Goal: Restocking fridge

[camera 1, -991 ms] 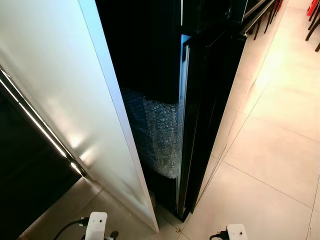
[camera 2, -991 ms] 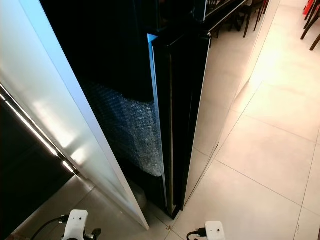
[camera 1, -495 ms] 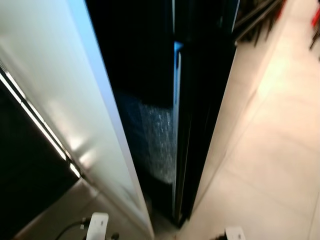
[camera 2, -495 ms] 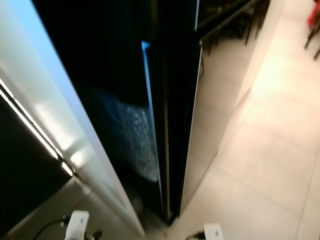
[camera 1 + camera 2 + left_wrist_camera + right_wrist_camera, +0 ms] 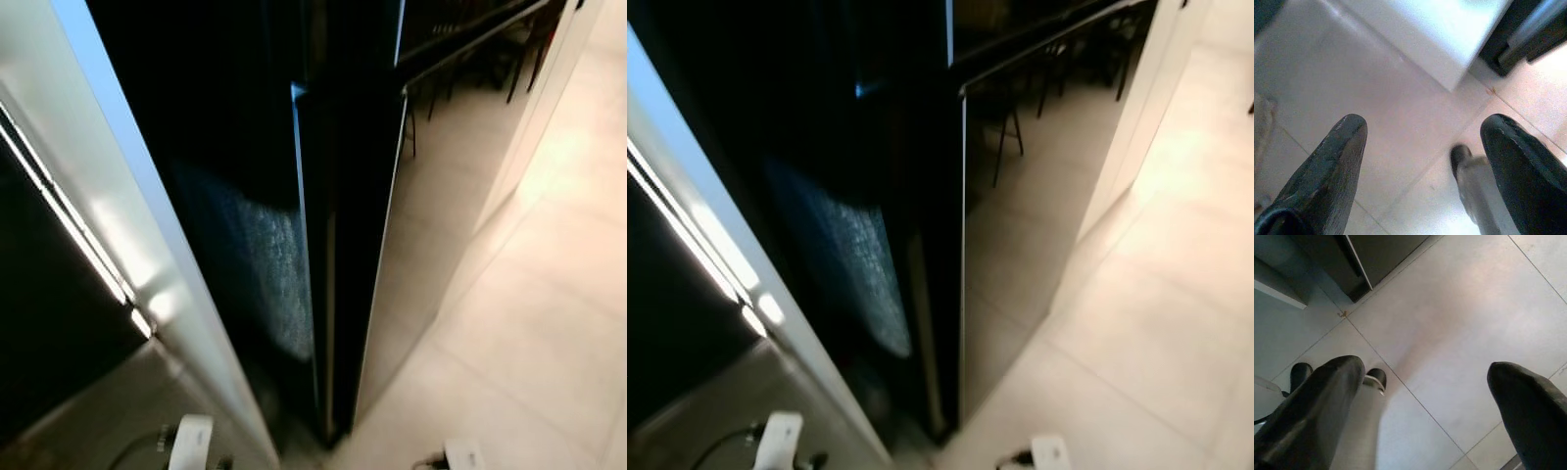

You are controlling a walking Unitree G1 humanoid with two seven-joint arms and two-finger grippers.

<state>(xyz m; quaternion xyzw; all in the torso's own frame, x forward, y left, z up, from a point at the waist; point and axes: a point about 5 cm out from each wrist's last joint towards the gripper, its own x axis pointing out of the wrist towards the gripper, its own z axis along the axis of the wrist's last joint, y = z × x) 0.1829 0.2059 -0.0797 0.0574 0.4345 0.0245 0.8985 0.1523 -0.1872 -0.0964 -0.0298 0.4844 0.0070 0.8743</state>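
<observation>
A tall black fridge (image 5: 431,186) stands straight ahead, its narrow black door (image 5: 343,255) ajar toward me. In the dark gap beside the door, a sheet of bubble wrap (image 5: 269,264) covers the lower part. Both arms hang low at my sides over the tiled floor. My left gripper (image 5: 1422,127) is open with nothing between its fingers. My right gripper (image 5: 1425,367) is open too, also holding nothing. The bottom corner of the fridge (image 5: 1359,276) lies just ahead of the right gripper.
A white panel (image 5: 127,225) with a bright light strip (image 5: 88,255) slants along the left of the gap. Beige floor tiles (image 5: 549,323) spread out to the right. Dark chair legs reflect in the fridge's glossy side. My feet (image 5: 1376,377) stand close to the fridge's base.
The whole picture has shifted and blurred, so the camera has moved; the fridge front now sits further left and looks closer. Nothing in the scene has moved.
</observation>
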